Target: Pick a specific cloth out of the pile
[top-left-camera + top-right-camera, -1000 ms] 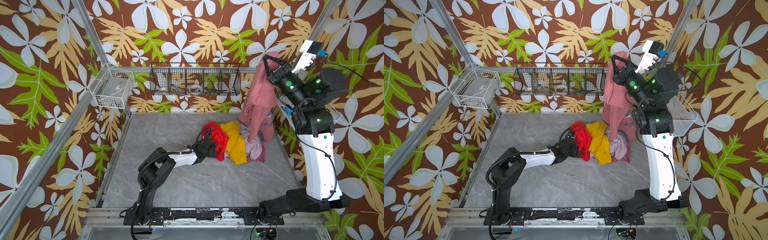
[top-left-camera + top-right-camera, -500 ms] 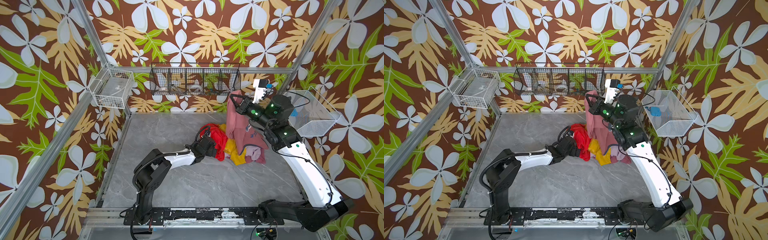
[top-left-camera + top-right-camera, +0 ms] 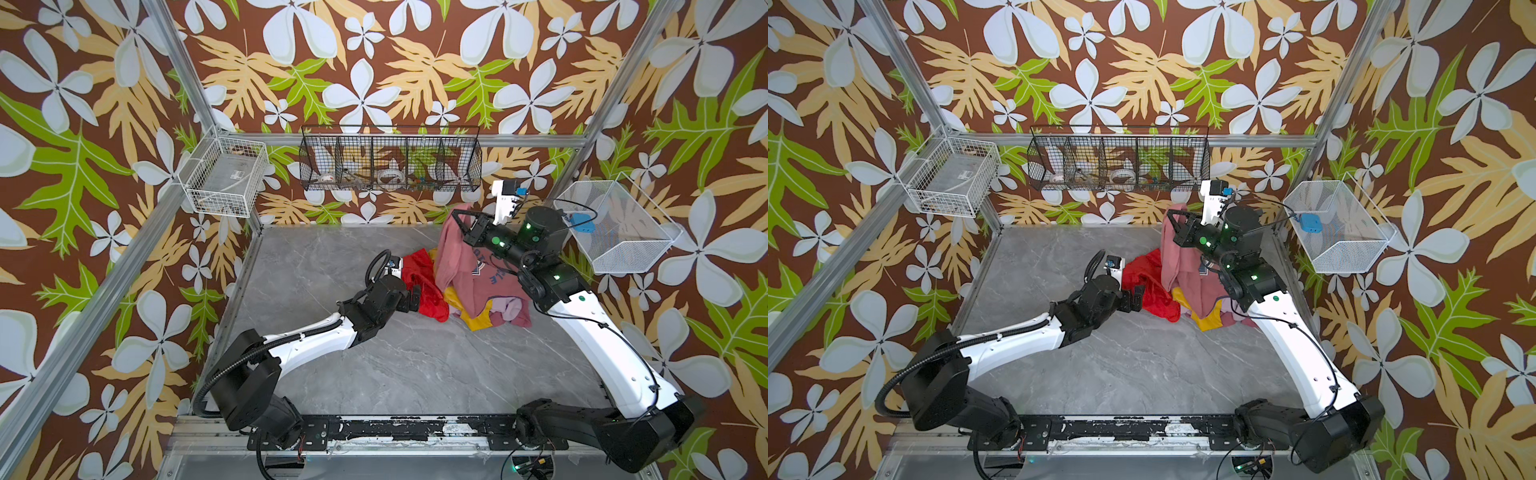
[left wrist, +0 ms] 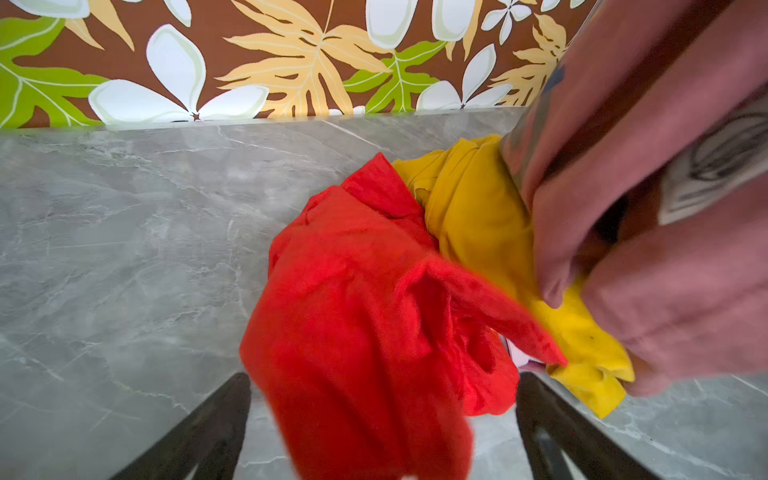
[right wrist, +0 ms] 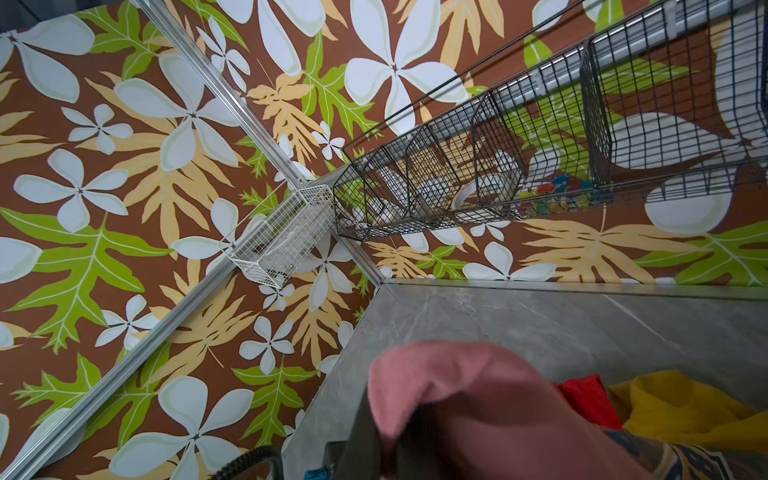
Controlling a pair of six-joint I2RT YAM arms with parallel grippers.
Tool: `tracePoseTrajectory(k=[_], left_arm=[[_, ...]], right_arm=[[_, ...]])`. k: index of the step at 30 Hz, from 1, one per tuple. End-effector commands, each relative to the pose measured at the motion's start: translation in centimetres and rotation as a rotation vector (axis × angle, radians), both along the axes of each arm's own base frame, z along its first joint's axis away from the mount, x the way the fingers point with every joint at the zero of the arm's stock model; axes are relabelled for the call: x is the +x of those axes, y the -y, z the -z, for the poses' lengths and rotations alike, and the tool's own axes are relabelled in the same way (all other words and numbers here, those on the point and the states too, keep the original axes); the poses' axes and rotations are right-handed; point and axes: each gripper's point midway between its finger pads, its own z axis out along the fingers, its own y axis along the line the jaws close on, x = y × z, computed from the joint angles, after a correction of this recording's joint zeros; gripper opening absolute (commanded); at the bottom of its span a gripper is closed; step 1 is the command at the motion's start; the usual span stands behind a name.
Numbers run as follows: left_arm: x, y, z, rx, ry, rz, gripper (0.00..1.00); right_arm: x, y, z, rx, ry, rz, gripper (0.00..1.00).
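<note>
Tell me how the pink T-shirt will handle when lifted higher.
Likely floppy: the rose-pink T-shirt hangs in folds from the right gripper. Its lower part drapes over the yellow garment, so it may drag that along.

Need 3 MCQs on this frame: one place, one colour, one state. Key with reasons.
1. In both top views, the red cloth sits on which side of the pile?
A) left, by the left tool
B) right
C) hidden underneath

2. The right tool grips cloth coloured:
A) mustard yellow
B) dusty rose
C) bright red

3. The left tool's jaws are:
A) shut on the red cloth
B) shut on nothing
C) open, either side of the red cloth

Key:
1A, red forms the pile's left edge.
2B, the rose T-shirt hangs from its tip.
3C, the left wrist view shows its fingers apart with red cloth between.
</note>
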Motion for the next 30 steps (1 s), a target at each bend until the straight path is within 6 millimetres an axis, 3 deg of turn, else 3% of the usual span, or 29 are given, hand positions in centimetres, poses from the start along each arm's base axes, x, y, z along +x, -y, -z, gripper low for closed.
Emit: tracePoseTrajectory(k=[1, 8, 11, 18, 25, 30], left_arm=[[-0.5, 0.1, -1.1, -0.011, 0.032, 0.037, 1.0], [-0.8, 0.6, -1.6, 0.026, 0.042, 0.092, 1.0], [-0.9, 1.5, -3.2, 0.005, 0.07, 0.138, 1.0], [-1.5, 5.4, -7.7, -0.061, 0.177, 0.336, 1.0], [-1.7, 9.9, -7.8, -0.061, 0.152, 0.501, 1.0], [-0.8, 11.8, -8.8, -0.062, 0.184, 0.487, 1.0]], right_arm=[[0.2, 0.1, -0.4, 0.012, 0.045, 0.012, 0.0], [0.9, 1.3, 2.2, -0.036, -0.002, 0.088, 0.0], [0.7, 1.6, 2.9, -0.057, -0.018, 0.099, 0.0], [0.1, 1.1, 2.8, -0.037, -0.007, 0.061, 0.0], [-0.1, 1.5, 2.4, -0.057, -0.004, 0.077, 0.0], [-0.3, 1.6, 2.9, -0.053, -0.011, 0.085, 0.0]])
